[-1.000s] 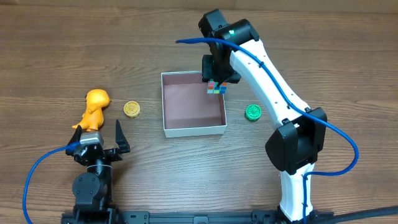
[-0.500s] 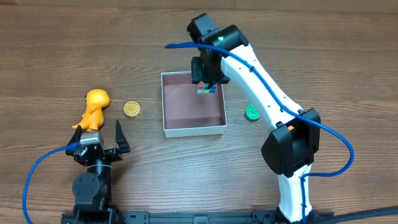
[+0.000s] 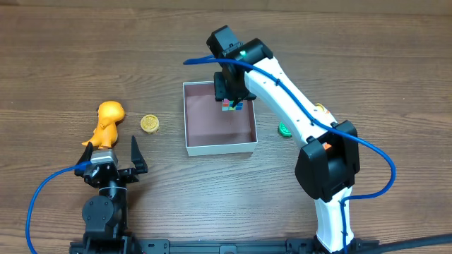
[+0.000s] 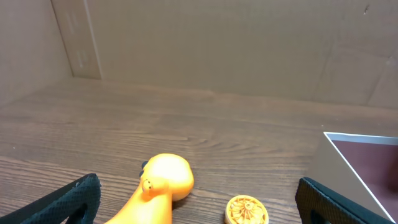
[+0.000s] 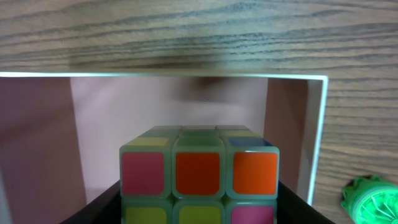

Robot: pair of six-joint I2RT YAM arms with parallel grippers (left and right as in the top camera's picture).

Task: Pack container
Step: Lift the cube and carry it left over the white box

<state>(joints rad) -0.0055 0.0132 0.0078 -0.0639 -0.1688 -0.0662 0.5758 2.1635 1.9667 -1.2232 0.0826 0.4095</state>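
- The right arm is stretched out over the table. The right gripper [image 3: 230, 103] hangs over the back-right part of the container [image 3: 219, 147], fingers pinching a colour cube [image 5: 199, 176].
- The left gripper [image 3: 113, 150] is parked front-left with its fingers spread wide and nothing in them (the orange toy [image 3: 108, 120] is just ahead).
- The green disc [image 3: 283, 130] is half hidden behind the right arm.
- The container sits mid-table with its left half bare. The yellow disc [image 3: 149, 124] lies apart from its left wall.
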